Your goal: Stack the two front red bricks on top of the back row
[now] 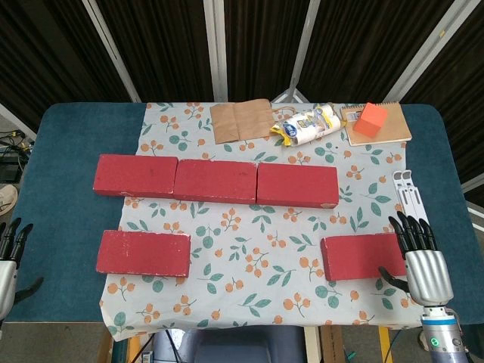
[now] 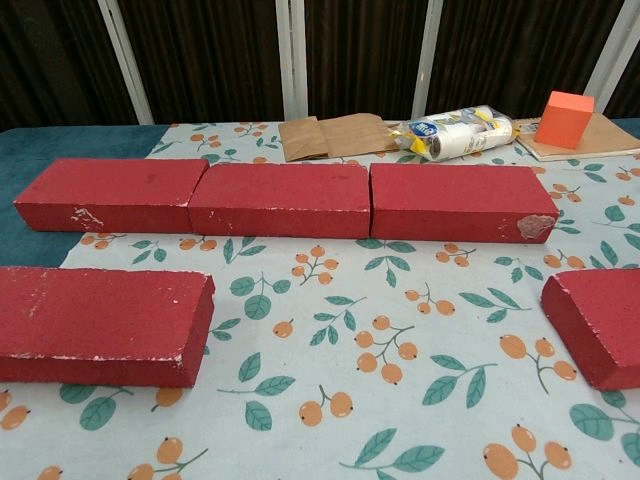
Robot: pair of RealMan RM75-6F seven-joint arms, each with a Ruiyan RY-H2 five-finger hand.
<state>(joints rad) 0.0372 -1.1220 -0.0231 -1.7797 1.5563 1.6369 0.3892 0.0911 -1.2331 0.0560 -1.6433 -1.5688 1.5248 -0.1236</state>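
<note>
Back row: I count three red bricks end to end across the floral cloth (image 1: 227, 227) — left back brick (image 1: 134, 175), middle back brick (image 1: 215, 181), right back brick (image 1: 297, 185); nothing stacked on them

Front left brick (image 1: 144, 252): flat on the cloth, well apart from the row

Front right brick (image 1: 361, 256): flat at the cloth's right edge

My right hand (image 1: 421, 261): fingers straight and apart, thumb above the front right brick's near right corner, holding nothing

My left hand (image 1: 9, 261): at the table's left edge, fingers apart, empty, well apart from the front left brick

Far edge: brown paper bag (image 1: 240, 120), plastic packet (image 1: 308, 125), orange cube (image 1: 370, 119) on a notebook (image 1: 389, 128)
</note>
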